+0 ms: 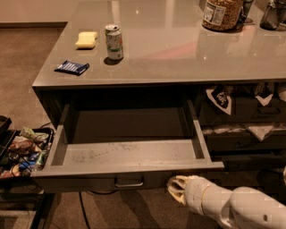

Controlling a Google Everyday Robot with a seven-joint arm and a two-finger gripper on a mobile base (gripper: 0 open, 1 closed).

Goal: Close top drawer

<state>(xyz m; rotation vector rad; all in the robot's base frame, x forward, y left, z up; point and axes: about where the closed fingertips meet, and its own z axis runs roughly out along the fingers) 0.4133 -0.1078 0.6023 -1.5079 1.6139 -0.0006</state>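
The top drawer (129,154) is a wide grey drawer under the counter, pulled out, with a pale scuffed floor showing. Its tall front faces me, with a small metal pull handle (129,182) at the lower middle. My gripper (175,189) is at the bottom of the view, just right of the handle and close to the drawer front's lower right part. The white arm (232,208) comes in from the lower right.
The grey counter (178,53) holds a soda can (114,41), a yellow sponge (86,39), a blue packet (72,67) and a jar (222,13). Drawers with fabric scraps (243,120) stand at right. A bin of snacks (22,152) sits at left.
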